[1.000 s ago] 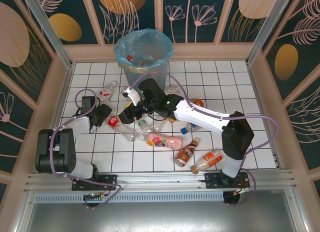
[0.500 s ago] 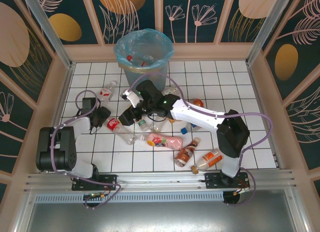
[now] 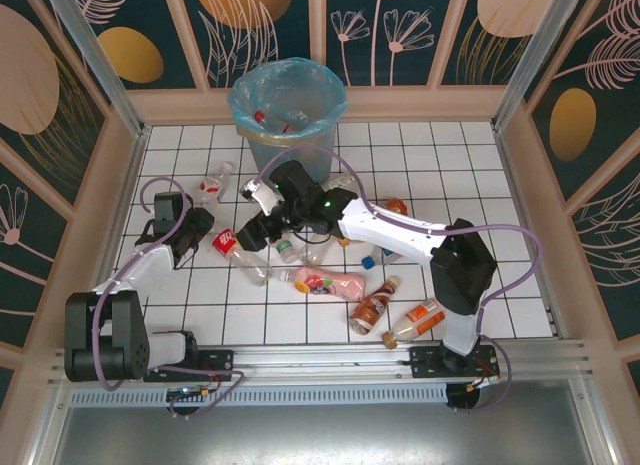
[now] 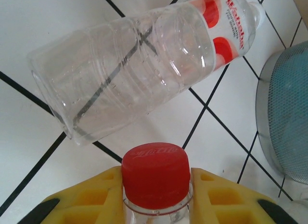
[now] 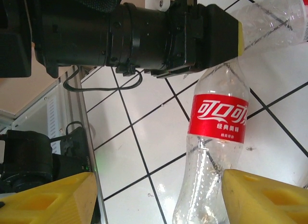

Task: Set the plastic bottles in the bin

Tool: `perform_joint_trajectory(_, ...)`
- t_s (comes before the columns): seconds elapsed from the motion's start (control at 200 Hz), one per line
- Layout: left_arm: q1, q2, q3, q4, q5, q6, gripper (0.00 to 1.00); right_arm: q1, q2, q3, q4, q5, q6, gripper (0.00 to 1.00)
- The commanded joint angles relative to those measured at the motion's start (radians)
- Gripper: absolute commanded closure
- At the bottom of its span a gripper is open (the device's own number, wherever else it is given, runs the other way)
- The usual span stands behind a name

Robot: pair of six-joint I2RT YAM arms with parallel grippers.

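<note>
Here, the worktop [image 3: 450, 175] is a white tiled surface with dark grid lines. Wood-framed walls [image 3: 80, 105] with dark floral panels enclose it on three sides. Locate the bin [image 3: 288, 110] at the far edge, near the centre; it is grey with a light-blue liner, and bottles lie inside it.

Check the left end effector [image 4: 155, 195]: its yellow pads are closed on the neck of a red-labelled bottle [image 5: 219, 115], just below the red cap. This bottle lies on the tiles, left of centre and well short of the bin.

Check the right end effector [image 5: 156, 197]: its pads stand wide apart and grip nothing. The base end of the same bottle lies between them.

Note a clear bottle [image 4: 139, 65] lying on its side just beyond the red cap. More bottles, among them a pink bottle [image 3: 330, 283], lie scattered mid-worktop.
</note>
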Motion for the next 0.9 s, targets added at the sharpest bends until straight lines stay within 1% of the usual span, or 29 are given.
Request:
perform_joint_trajectory(0.0, 0.006, -0.046, 0.017, -0.016, 0.022, 0.009, 0.8, 0.012, 0.012, 0.04, -0.013, 0.018, 0.01, 0.31)
perform_joint_trajectory(0.085, 0.006, -0.08, 0.038, -0.037, 0.01, 0.029, 0.89, 0.014, -0.003, 0.031, -0.004, 0.03, 0.016, 0.31)
perform_joint_trajectory(0.19, 0.006, -0.129, 0.061, -0.068, 0.006, 0.054, 0.92, 0.013, -0.027, 0.002, 0.027, 0.041, 0.024, 0.32)
perform_joint_trajectory(0.21, 0.006, -0.14, 0.066, -0.073, 0.004, 0.056, 0.96, 0.013, -0.03, 0.0, 0.03, 0.045, 0.024, 0.32)
perform_joint_trajectory(0.25, 0.006, -0.165, 0.078, -0.086, 0.001, 0.064, 1.0, 0.013, -0.038, -0.004, 0.033, 0.054, 0.027, 0.33)
perform_joint_trajectory(0.335, 0.006, -0.225, 0.116, -0.103, -0.012, 0.081, 1.0, 0.013, -0.065, -0.015, 0.053, 0.079, 0.037, 0.34)
perform_joint_trajectory(0.435, 0.006, -0.298, 0.192, -0.109, -0.055, 0.112, 1.0, 0.012, -0.12, -0.033, 0.102, 0.089, 0.042, 0.34)
perform_joint_trajectory(0.561, 0.006, -0.316, 0.348, -0.155, -0.09, 0.191, 1.0, 0.005, -0.173, 0.003, 0.116, 0.097, 0.022, 0.33)
perform_joint_trajectory(0.581, 0.006, -0.313, 0.396, -0.162, -0.093, 0.204, 1.0, 0.003, -0.182, 0.013, 0.112, 0.105, 0.017, 0.33)
perform_joint_trajectory(0.661, 0.006, -0.302, 0.51, -0.177, -0.098, 0.251, 1.0, -0.003, -0.218, 0.049, 0.095, 0.175, -0.006, 0.33)
perform_joint_trajectory(0.776, 0.006, -0.267, 0.675, -0.164, -0.102, 0.319, 1.0, -0.011, -0.289, 0.059, 0.099, 0.35, -0.052, 0.32)
perform_joint_trajectory(0.836, 0.004, -0.227, 0.766, -0.131, -0.068, 0.347, 1.0, -0.023, -0.33, 0.045, 0.119, 0.414, -0.069, 0.32)
perform_joint_trajectory(0.896, 0.004, -0.173, 0.861, -0.094, -0.027, 0.36, 1.0, -0.047, -0.369, 0.027, 0.144, 0.449, -0.072, 0.32)
